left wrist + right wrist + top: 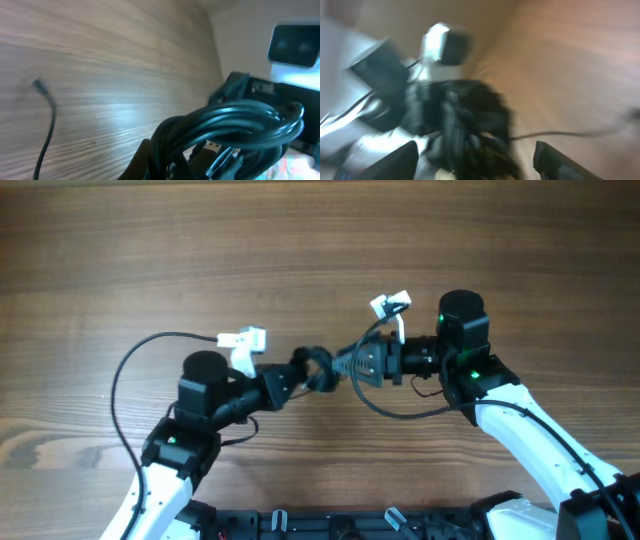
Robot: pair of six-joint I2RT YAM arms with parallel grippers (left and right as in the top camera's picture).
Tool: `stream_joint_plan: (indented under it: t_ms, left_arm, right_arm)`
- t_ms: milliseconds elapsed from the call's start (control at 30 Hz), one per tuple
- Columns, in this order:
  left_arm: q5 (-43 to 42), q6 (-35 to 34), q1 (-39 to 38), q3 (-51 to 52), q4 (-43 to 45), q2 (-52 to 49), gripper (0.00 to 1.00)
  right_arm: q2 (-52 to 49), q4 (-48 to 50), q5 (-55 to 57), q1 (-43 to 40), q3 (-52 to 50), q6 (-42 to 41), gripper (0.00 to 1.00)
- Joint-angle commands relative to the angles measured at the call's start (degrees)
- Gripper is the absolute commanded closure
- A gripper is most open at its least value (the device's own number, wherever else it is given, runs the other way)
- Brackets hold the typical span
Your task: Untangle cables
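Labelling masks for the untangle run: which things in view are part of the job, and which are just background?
Job: cables, knotted between the arms; white brackets on the grippers; left gripper, shut on the knot; right gripper, open.
Background: wooden table.

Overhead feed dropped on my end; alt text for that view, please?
A black cable knot sits between two grippers over a wooden table: the left gripper is shut on it, the right gripper open beside it. Loose cord loops trail left and below the right gripper, with a small white piece near each gripper.
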State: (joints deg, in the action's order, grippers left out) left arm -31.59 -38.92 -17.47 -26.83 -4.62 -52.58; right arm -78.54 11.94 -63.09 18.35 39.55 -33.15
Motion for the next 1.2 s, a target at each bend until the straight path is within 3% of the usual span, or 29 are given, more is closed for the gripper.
stream_joint_plan:
  t_ms: [0, 133, 233, 333, 400, 467, 567, 667, 767, 867, 967, 1000, 1033, 1067, 1133, 1167]
  left_arm:
    - [7.26, -7.82, 3.89, 0.26, -5.16, 4.42, 0.96]
    - [11.82, -18.93, 4.35, 0.26, -6.34, 5.81, 0.96]
    - [12.59, -22.86, 4.33, 0.26, -6.40, 5.68, 0.96]
    - [15.26, -28.57, 4.20, 0.26, -6.84, 5.29, 0.96]
    - [16.04, -33.18, 4.20, 0.26, -6.82, 5.27, 0.96]
    - [16.13, -40.98, 4.20, 0.26, -6.80, 5.27, 0.96]
    - [16.26, -55.01, 4.20, 0.26, -6.80, 5.27, 0.96]
    - [16.20, -70.25, 4.20, 0.26, -6.80, 5.27, 0.96]
    - [14.75, -76.41, 4.20, 0.26, -6.80, 5.27, 0.96]
    - [13.18, -81.85, 4.20, 0.26, -6.78, 5.27, 0.96]
    - [12.98, -84.61, 4.20, 0.26, -6.78, 5.27, 0.96]
    - [13.00, -84.59, 4.20, 0.26, -6.78, 5.27, 0.96]
    - [13.00, -84.56, 4.20, 0.26, -6.78, 5.27, 0.96]
    - [13.03, -84.48, 4.20, 0.26, -6.78, 5.27, 0.96]
    - [13.22, -79.84, 4.20, 0.26, -6.78, 5.27, 0.96]
    - [13.51, -74.38, 4.20, 0.26, -6.80, 5.27, 0.96]
  right_arm:
    - [0.31, -2.45, 16.90, 0.17, 0.46, 1.44, 0.26]
    - [0.31, -4.33, 15.17, 2.45, 0.46, -2.05, 0.27]
    - [0.31, -5.16, 15.45, 7.26, 0.46, -3.19, 0.29]
    - [0.31, -5.18, 21.73, 13.60, 0.46, -3.28, 0.40]
    - [0.31, -5.16, 25.05, 15.69, 0.46, -3.43, 0.40]
    - [0.31, -5.16, 28.70, 18.01, 0.46, -4.50, 0.33]
    - [0.26, -5.14, 33.62, 20.87, 0.46, -4.15, 0.27]
    - [-0.46, -4.87, 38.51, 24.94, 0.46, 2.03, 0.27]
    - [-3.37, -3.48, 45.33, 28.13, 0.46, 5.33, 0.27]
    - [-6.99, 1.84, 42.36, 29.44, 0.46, 4.52, 0.28]
    - [-9.18, 4.37, 41.35, 30.08, 0.46, 4.52, 0.40]
    - [-9.73, 4.85, 41.33, 30.08, 0.46, 4.50, 0.49]
    - [-9.88, 5.03, 41.33, 30.08, 0.46, 4.52, 0.62]
    - [-9.86, 5.01, 41.38, 30.08, 0.46, 4.59, 0.85]
    - [-9.73, 4.96, 41.38, 29.66, 0.46, 4.61, 0.96]
    - [-9.44, 4.76, 41.18, 29.18, 0.48, 4.39, 0.96]
